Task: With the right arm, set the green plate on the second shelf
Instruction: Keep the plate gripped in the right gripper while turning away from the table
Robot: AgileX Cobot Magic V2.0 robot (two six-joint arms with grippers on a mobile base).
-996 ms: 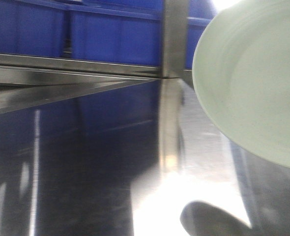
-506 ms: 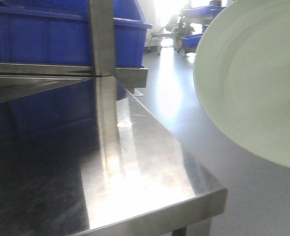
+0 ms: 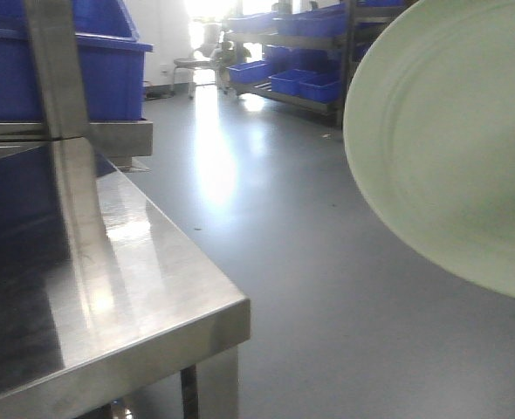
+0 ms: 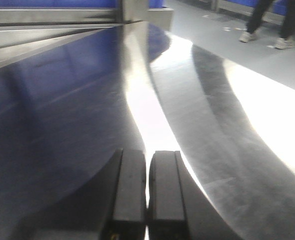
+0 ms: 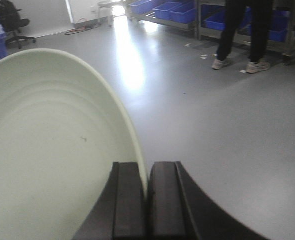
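The right gripper has its jaws pinched on the rim of the green plate, which fans out to their left, tipped up in the air over the floor. The left gripper has its jaws closed on nothing. The shelf, far left of the plate, is mostly cut off.

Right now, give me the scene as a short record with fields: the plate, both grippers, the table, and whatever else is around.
green plate: tilted, held in the air to one side of the table, grey floor behind it; not yet on any shelf
right gripper: shut on the plate's rim
left gripper: shut, holding nothing, above the tabletop
steel table: reflective top, upright post at the back
blue crate: on the shelf above the table
person: standing near distant racks, only legs and shoes visible
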